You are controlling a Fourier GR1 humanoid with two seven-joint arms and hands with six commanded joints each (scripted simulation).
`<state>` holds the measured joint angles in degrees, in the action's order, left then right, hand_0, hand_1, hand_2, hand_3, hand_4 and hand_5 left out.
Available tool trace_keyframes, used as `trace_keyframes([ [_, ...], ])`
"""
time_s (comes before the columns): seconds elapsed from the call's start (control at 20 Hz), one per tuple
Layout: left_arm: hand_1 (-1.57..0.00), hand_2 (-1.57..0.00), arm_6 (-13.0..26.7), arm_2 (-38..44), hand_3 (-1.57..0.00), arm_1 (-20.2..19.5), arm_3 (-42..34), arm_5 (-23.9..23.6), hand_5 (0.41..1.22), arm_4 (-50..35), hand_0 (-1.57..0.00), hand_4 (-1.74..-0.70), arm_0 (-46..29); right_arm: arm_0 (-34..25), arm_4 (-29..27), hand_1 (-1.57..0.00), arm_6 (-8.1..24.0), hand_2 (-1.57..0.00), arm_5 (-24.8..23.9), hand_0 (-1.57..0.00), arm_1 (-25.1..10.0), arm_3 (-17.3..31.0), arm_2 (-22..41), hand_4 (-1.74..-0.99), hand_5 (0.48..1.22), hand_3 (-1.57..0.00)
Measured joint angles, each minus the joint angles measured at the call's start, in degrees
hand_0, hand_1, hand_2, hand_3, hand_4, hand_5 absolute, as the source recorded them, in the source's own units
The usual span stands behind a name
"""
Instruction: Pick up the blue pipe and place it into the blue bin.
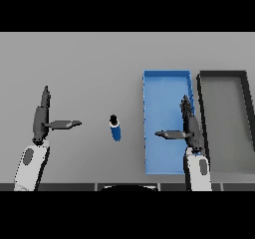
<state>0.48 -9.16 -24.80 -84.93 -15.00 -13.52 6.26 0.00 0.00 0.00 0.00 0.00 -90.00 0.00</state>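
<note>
The blue pipe (115, 128) is on the grey table between my two hands, its dark ring-shaped end toward the far side; whether it stands or lies I cannot tell. The blue bin (166, 83) is to its right, a strip of table between them. My left hand (41, 117) is open over the table left of the pipe, fingers straight, thumb pointing toward the pipe, not touching it. My right hand (190, 126) is open over the blue bin, fingers straight, thumb pointing left.
A dark grey bin (223, 75) stands right of the blue bin, their walls close together. The grey table (84, 63) stretches bare to the far and left sides.
</note>
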Motion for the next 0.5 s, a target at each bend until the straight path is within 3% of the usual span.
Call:
trace_keyframes([
  [0.3, 0.00, 0.00, -1.16, -0.21, 0.00, 0.17, -0.43, -0.20, 0.591, 0.32, 0.00, -1.07, -0.48, -0.38, -0.36, 0.00, 0.08, 0.00, 0.00, 0.00, -0.56, -0.05, -0.52, -1.225, 0.617, 0.00],
  [0.35, 0.00, 0.00, -3.28, -2.26, 0.00, -4.32, -1.51, 7.45, 0.590, -0.08, 0.00, -1.07, -0.61, 1.41, 2.18, 0.00, -3.67, 0.00, 1.99, 0.00, -3.29, -1.77, 1.40, -1.224, 0.618, 0.00],
  [0.4, 0.00, 0.00, -3.71, -3.36, 0.00, -7.26, -1.39, 12.64, 0.589, -0.57, 0.00, -1.07, -0.30, 2.68, 4.39, 0.00, -4.44, 0.00, 3.01, 0.00, -4.79, -3.20, 3.16, -1.225, 0.618, 0.00],
  [0.5, 0.00, 0.00, -3.93, -3.47, 0.00, -10.14, 0.02, 17.88, 0.588, -1.74, 0.00, -1.08, 0.83, 4.41, 6.88, 0.00, -5.17, 0.00, 3.84, 0.00, -5.74, -5.29, 5.43, -1.223, 0.620, 0.00],
])
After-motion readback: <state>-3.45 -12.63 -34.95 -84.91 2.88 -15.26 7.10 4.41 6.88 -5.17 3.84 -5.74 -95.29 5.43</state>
